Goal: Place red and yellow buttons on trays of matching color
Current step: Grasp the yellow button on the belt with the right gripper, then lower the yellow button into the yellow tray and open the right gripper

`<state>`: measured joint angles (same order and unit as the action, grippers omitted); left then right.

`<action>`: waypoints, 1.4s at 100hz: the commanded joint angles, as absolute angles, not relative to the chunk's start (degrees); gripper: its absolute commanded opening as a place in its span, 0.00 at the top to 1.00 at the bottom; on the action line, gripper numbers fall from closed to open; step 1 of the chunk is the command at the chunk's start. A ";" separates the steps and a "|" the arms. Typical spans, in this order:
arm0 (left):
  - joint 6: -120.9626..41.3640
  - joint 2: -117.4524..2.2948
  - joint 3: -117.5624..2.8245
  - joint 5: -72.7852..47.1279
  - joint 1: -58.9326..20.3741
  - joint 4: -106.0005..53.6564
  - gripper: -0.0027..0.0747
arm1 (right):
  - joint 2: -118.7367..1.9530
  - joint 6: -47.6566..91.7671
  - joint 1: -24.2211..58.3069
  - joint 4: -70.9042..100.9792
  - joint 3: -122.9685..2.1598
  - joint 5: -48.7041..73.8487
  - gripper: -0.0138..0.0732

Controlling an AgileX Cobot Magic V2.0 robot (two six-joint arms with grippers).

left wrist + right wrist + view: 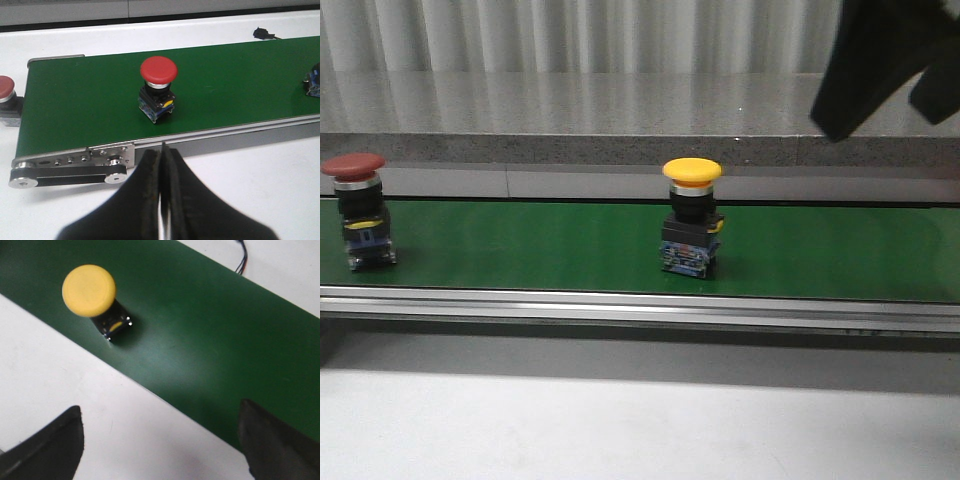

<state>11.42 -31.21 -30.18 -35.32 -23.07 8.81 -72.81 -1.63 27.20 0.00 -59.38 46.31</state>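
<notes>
White tabletop (620,430) fills the foreground of the front view, and beyond it runs the long green conveyor belt (560,245) with its metal side rail, the largest working surface here and probably what presents the buttons for picking. Both buttons stand upright on their black switch bodies, caps up, which should leave the caps or necks free for a grasp from above. At mid-belt is the yellow button (691,215); the right gripper (160,440) hangs above and off to one side of it, fingers spread wide apart and empty, seemingly lined up for a descent. Near the belt's left end stands the red button (357,210); the left gripper (162,165) sits high over the white table just short of the rail, facing that button, its fingers pressed together with nothing between them. Another red cap (5,89) shows at the left wrist view's edge, cut off. No trays appear anywhere, so the destinations cannot be placed
</notes>
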 commanded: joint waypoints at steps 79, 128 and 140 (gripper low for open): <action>11.85 -31.29 -31.76 -31.58 -23.40 8.45 0.99 | -89.08 5.80 24.64 7.10 -72.49 40.36 0.83; 11.85 -31.29 -31.76 -31.58 -23.40 8.45 0.99 | -83.38 -6.14 -11.40 -4.69 -71.97 40.60 0.83; 11.85 -31.29 -31.76 -31.58 -23.40 8.45 0.99 | -83.45 -8.69 -22.66 -4.69 -71.97 39.55 0.83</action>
